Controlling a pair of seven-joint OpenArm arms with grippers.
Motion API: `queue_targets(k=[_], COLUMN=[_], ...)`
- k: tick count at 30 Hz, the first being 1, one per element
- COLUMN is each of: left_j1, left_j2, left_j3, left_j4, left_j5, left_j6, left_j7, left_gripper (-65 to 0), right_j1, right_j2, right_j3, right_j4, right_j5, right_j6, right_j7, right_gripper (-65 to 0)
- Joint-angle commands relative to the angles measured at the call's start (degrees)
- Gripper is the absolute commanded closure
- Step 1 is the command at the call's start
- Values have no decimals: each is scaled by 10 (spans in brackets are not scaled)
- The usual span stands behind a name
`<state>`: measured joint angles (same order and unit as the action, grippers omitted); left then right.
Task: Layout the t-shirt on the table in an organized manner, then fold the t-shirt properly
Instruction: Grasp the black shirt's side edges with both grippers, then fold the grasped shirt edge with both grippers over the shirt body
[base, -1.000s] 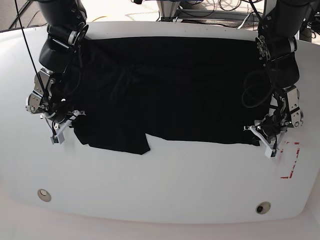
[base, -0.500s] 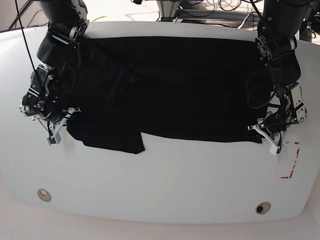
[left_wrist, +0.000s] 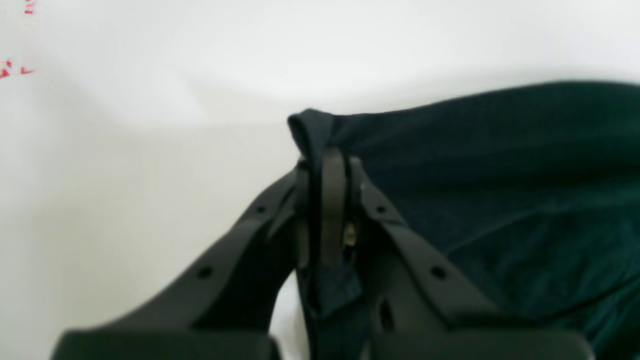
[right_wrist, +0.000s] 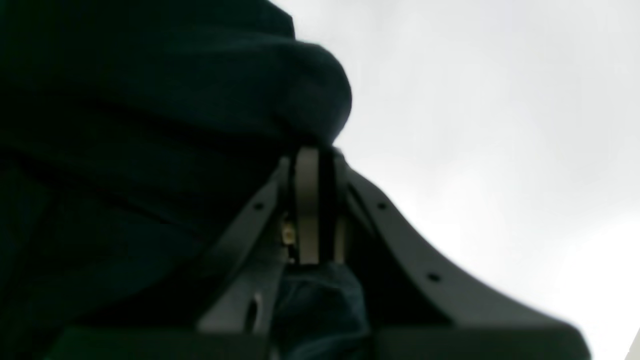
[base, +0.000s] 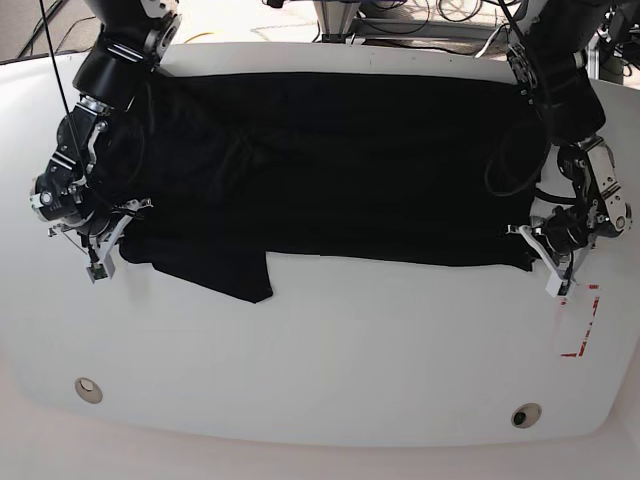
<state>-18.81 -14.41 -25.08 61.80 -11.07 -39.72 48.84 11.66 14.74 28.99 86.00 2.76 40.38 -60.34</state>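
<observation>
T-shirt (base: 340, 170) spread flat across worktop (base: 330, 370), near corners pinched in left pincer (left_wrist: 325, 165) and right pincer (right_wrist: 312, 155), both pressed together on fabric.

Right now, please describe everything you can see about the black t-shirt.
The t-shirt is plain black soft cloth without print. It lies spread wide across the far half of the white table, mostly flat, with wrinkles near its middle-left and one flap hanging lower at the front left. The left gripper is shut on its front corner at one end, and the right gripper is shut on the front edge at the other end. The wrist views show cloth pinched between closed fingers.
</observation>
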Motion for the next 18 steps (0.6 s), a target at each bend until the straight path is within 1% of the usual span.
queue_targets(k=[1, 5, 7, 10, 14, 18], left_j1=[3, 35, 52, 74, 100, 124], left_j2=[-9, -12, -19, -22, -23, -23], left_j3=[-2, -2, -2, -2, -3, -3], left_j4=[46, 91, 114, 146, 194, 236], left_j5=[-4, -4, -4, -4, -4, -4], left_j6=[-3, -3, -3, -3, -3, -3], left_j7=[12, 26, 32, 48, 88, 108], left_gripper=[-1, -1, -1, -3, -3, -3], right_j1=[-7, -34, -46, -67, -111, -133], right_j2=[10, 10, 9, -5, -13, -28], right_j3=[3, 3, 3, 6, 4, 3], right_j4=[41, 86, 109, 152, 234, 274], right_j5=[-7, -7, -6, -6, -6, -6], right_j6=[-4, -4, -4, -4, -4, -4], right_j7=[-12, -37, -50, -69, -89, -119], right_gripper=[0, 0, 0, 0, 0, 0])
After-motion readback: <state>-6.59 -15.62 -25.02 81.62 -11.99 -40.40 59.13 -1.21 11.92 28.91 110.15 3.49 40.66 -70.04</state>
